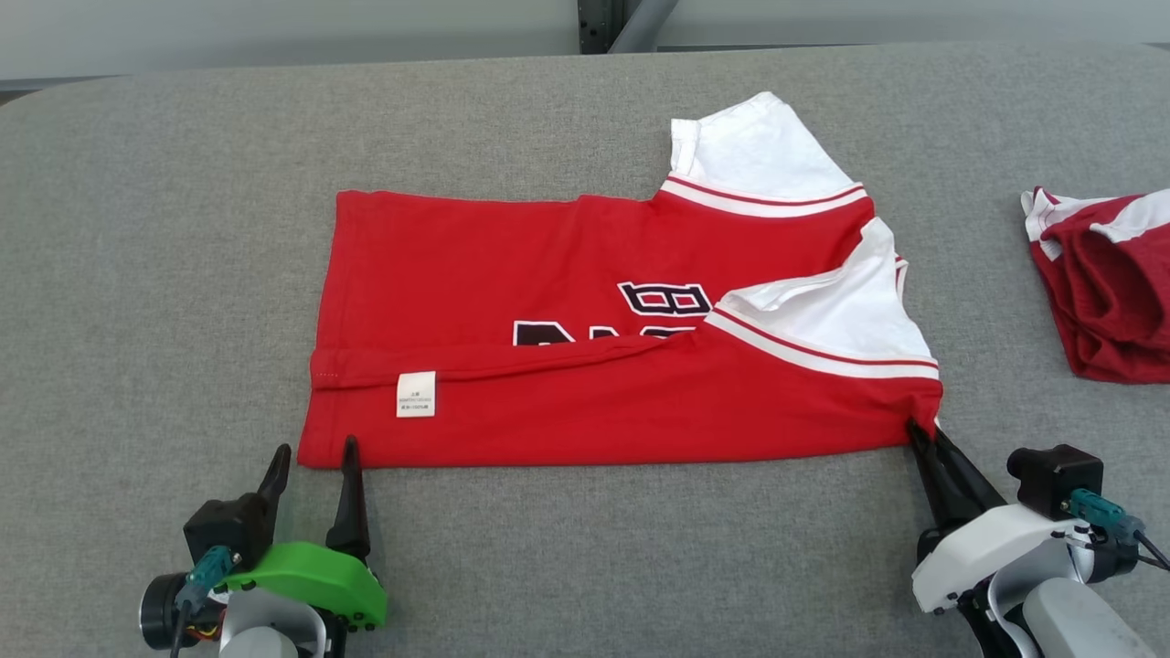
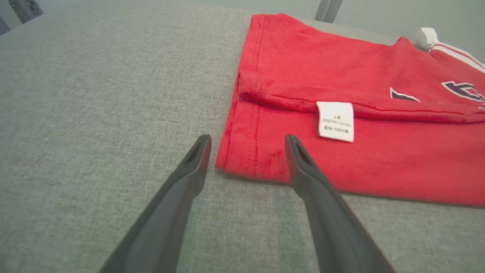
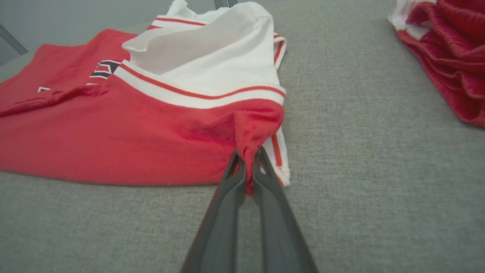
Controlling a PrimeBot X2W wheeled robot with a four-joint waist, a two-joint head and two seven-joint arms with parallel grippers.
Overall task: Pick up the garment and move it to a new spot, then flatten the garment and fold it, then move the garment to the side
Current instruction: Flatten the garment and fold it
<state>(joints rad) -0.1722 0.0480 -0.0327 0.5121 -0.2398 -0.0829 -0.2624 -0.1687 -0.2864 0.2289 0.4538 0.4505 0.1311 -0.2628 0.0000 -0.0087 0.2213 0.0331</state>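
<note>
The garment (image 1: 594, 274) is a red shirt with white sleeves and black lettering, spread on the grey table with its near long edge folded up over the front. A white label (image 2: 335, 121) shows on that folded flap. My left gripper (image 1: 313, 454) stands open at the garment's near left corner (image 2: 242, 163), one finger to each side of it. My right gripper (image 1: 919, 432) is shut on the garment's near right corner (image 3: 252, 129), pinching red fabric between its fingers (image 3: 265, 170).
A second red and white garment (image 1: 1106, 283) lies crumpled at the table's right edge, also seen in the right wrist view (image 3: 447, 49). Bare grey table (image 1: 164, 274) stretches to the left and along the near side.
</note>
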